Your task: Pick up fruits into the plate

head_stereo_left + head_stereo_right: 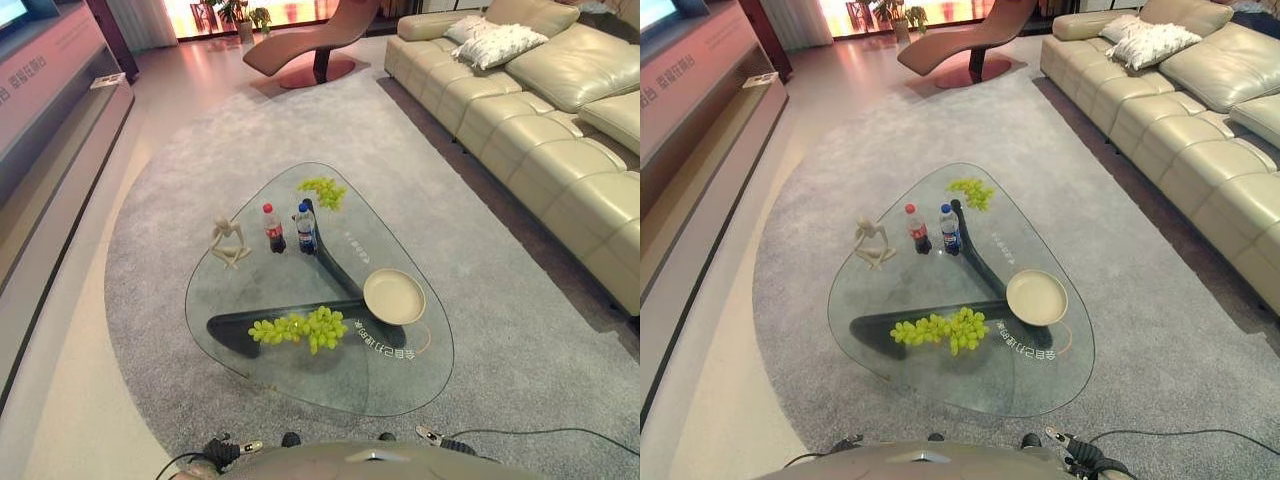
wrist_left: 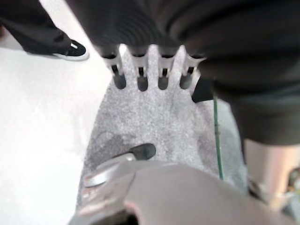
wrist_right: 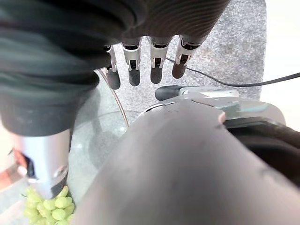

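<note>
Two bunches of green grapes lie on the glass table (image 1: 330, 385). The near bunch (image 1: 300, 328) is by the front edge and the far bunch (image 1: 323, 191) is at the back tip. A beige empty plate (image 1: 393, 296) sits to the right of the near bunch. My left hand (image 2: 140, 75) hangs low beside the table over the grey rug, fingers straight, holding nothing. My right hand (image 3: 157, 65) is also down at the table's near edge, fingers straight and empty, with the near bunch of grapes (image 3: 49, 206) lying on the glass close by.
A cola bottle (image 1: 273, 229), a blue-labelled bottle (image 1: 306, 228) and a pale figurine (image 1: 230, 242) stand mid-table. A cream sofa (image 1: 540, 120) runs along the right, a lounge chair (image 1: 310, 45) stands far back, a low cabinet (image 1: 50, 110) lines the left. A person's shoe (image 2: 70, 49) is nearby.
</note>
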{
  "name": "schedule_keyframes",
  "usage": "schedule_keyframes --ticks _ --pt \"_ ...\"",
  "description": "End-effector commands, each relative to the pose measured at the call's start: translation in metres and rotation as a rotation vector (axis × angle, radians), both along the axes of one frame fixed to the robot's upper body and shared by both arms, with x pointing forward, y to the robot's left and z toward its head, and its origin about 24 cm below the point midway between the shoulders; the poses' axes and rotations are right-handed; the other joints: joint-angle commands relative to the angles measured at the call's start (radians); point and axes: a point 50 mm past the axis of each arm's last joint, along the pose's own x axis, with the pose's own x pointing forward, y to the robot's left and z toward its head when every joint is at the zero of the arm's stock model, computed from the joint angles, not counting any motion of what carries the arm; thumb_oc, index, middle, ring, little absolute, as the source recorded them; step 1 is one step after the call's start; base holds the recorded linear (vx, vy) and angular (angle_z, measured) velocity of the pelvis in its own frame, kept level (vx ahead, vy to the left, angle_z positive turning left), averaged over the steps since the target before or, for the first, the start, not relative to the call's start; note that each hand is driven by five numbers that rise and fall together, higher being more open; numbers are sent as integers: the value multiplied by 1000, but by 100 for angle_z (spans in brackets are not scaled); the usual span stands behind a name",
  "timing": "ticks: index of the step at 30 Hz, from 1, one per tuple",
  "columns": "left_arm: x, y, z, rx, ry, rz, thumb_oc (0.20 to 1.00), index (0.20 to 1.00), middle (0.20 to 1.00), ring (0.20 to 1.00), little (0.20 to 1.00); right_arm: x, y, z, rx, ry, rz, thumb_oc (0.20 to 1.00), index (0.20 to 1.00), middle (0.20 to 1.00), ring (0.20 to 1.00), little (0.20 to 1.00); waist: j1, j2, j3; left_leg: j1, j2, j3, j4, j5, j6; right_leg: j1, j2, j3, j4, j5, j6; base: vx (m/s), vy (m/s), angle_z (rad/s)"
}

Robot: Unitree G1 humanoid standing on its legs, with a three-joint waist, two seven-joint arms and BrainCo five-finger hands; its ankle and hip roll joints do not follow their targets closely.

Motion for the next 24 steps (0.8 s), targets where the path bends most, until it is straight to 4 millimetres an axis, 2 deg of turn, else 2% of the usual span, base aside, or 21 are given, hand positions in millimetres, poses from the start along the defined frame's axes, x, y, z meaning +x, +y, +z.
schedule_keyframes --ticks 1,4,6,9,10,14,15,16,18,19,24 --pt "53 -9 13 36 -173 -93 1000 1000 1000 1000 1000 48 16 7 31 -113 26 1000 1000 1000 1000 1000 7 -13 114 45 -80 6 23 -127 56 -11 19 28 85 -61 -2 -58 -11 -4" --pt "77 -12 22 49 -272 -108 1000 1000 1000 1000 1000 60 14 11 28 -148 29 1000 1000 1000 1000 1000 -1 -6 141 24 -78 3 25 -118 53 -38 23 33 92 -57 -7 -53 1 -1" --pt "114 -15 43 97 -430 -163 1000 1000 1000 1000 1000 75 9 17 20 -195 42 1000 1000 1000 1000 1000 -13 6 177 0 -76 2 28 -108 48 -67 25 40 98 -52 -13 -69 20 1" --pt "143 -14 63 158 -553 -195 1000 1000 1000 1000 1000 86 5 23 11 -228 56 1000 1000 1000 1000 1000 -21 15 204 -20 -73 4 32 -101 43 -88 27 47 102 -49 -17 -50 21 -3" --pt "163 -13 80 221 -645 -234 1000 1000 1000 1000 1000 94 2 27 5 -254 64 1000 1000 1000 1000 1000 -28 19 224 -39 -72 6 37 -96 41 -105 29 54 106 -48 -20 -56 16 -3" --pt "190 -10 106 332 -777 -289 1000 1000 1000 1000 1000 109 0 34 5 -301 70 1000 1000 1000 1000 1000 -39 22 257 -68 -68 9 43 -85 37 -140 37 66 118 -43 -24 -63 -12 -10" --pt "207 -3 126 411 -853 -321 1000 1000 1000 1000 1000 118 -1 39 6 -331 77 1000 1000 1000 1000 1000 -46 22 279 -89 -67 12 48 -80 35 -162 41 73 127 -42 -26 -95 -24 -14" --pt "212 0 132 432 -873 -324 1000 1000 1000 1000 1000 120 -1 41 6 -341 78 1000 1000 1000 1000 1000 -48 22 287 -95 -66 13 50 -78 34 -169 43 75 129 -41 -27 -109 -33 -19" --pt "232 12 163 559 -975 -366 1000 1000 1000 1000 1000 133 -1 49 12 -389 76 1000 1000 1000 1000 1000 -55 23 320 -128 -63 17 59 -70 27 -205 48 82 144 -41 -30 -108 -50 -17" --pt "245 20 186 644 -1030 -390 1000 1000 1000 1000 1000 140 -1 53 20 -422 70 1000 1000 1000 1000 1000 -59 24 344 -151 -59 17 65 -64 25 -233 54 85 159 -41 -33 -113 -79 -10" --pt "272 31 238 883 -1109 -475 1000 1000 1000 1000 1000 158 7 65 55 -497 62 1000 1000 1000 1000 1000 -72 17 404 -233 -57 14 105 -55 23 -332 66 92 224 -42 -38 -81 -96 -10"
